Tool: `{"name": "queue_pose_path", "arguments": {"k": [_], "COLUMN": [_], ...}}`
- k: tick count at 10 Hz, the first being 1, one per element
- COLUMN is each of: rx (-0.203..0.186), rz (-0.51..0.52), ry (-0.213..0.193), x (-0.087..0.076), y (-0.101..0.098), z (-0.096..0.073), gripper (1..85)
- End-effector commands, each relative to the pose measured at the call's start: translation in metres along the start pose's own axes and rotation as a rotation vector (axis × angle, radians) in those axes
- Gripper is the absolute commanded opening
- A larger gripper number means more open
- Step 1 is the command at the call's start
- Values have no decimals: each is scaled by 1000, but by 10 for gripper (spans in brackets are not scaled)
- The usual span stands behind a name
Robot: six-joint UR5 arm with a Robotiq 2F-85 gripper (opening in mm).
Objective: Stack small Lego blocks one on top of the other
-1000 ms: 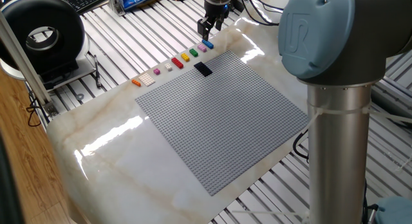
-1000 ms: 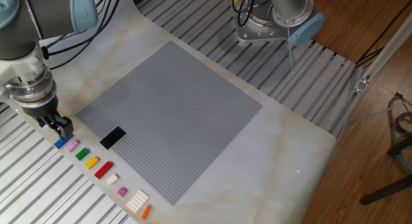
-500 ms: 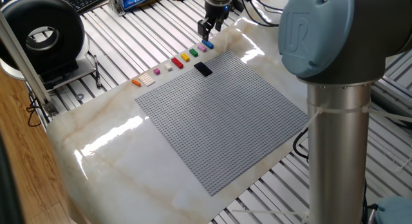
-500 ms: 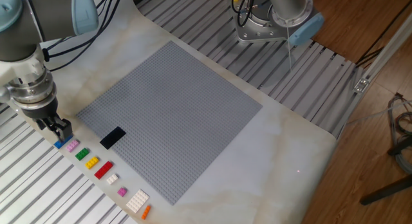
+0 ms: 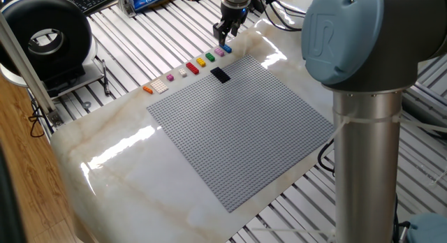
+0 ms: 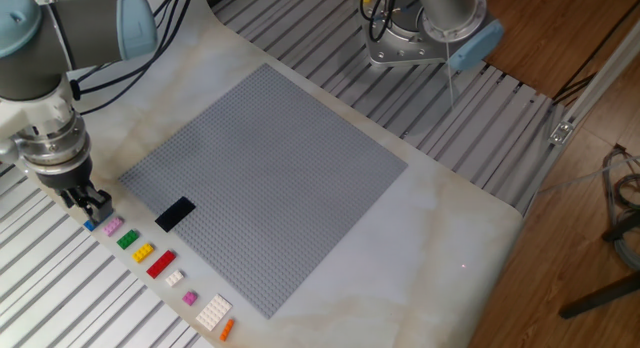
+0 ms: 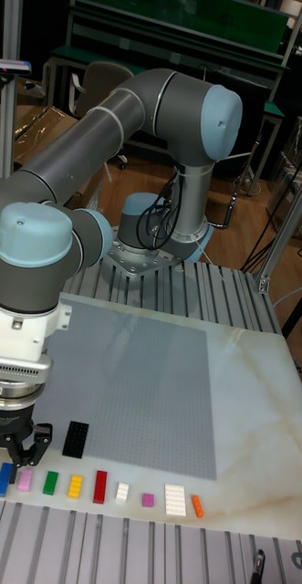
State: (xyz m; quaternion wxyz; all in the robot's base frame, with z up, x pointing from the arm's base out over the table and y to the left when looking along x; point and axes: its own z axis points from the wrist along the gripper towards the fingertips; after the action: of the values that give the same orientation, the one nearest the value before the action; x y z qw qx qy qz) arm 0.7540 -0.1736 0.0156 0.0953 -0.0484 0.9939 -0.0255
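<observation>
Here, pincer: the black two-finger gripper (image 7: pixel 24 449) hangs low over the row's end, fingers slightly apart, clamped on nothing.
Blue block: the small blue plastic Lego brick (image 7: pixel 4 479) lies on the white marble table (image 6: pixel 440 203), last in the row, just beside the fingertips.
Row: pink brick (image 7: pixel 26 482), green brick (image 7: pixel 50 483), yellow brick (image 7: pixel 75 486), red brick (image 7: pixel 99 486), then white, pink, white and orange ones, along the table's edge.
Baseplate: the large grey studded plate (image 6: pixel 265 178) lies beside the row; a flat black piece (image 7: pixel 76 438) sits on its edge.
</observation>
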Motion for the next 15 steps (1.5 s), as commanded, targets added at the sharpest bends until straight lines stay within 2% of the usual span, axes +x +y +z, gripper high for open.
{"name": "queue_pose_path", "arguments": {"k": [1, 5, 8, 10, 12, 13, 14, 15], "rx": [-12, -26, -20, -5, -13, -15, -30, -32], "rz": [26, 27, 29, 31, 32, 35, 38, 44], "ry": [-11, -18, -18, -18, -11, -2, 35, 54], "x": [-2, 2, 2, 5, 7, 10, 19, 24], "y": [6, 5, 4, 2, 5, 6, 9, 9], "z": [2, 6, 7, 11, 9, 9, 8, 8], "gripper": [533, 503, 463, 463, 470, 470, 463, 450]}}
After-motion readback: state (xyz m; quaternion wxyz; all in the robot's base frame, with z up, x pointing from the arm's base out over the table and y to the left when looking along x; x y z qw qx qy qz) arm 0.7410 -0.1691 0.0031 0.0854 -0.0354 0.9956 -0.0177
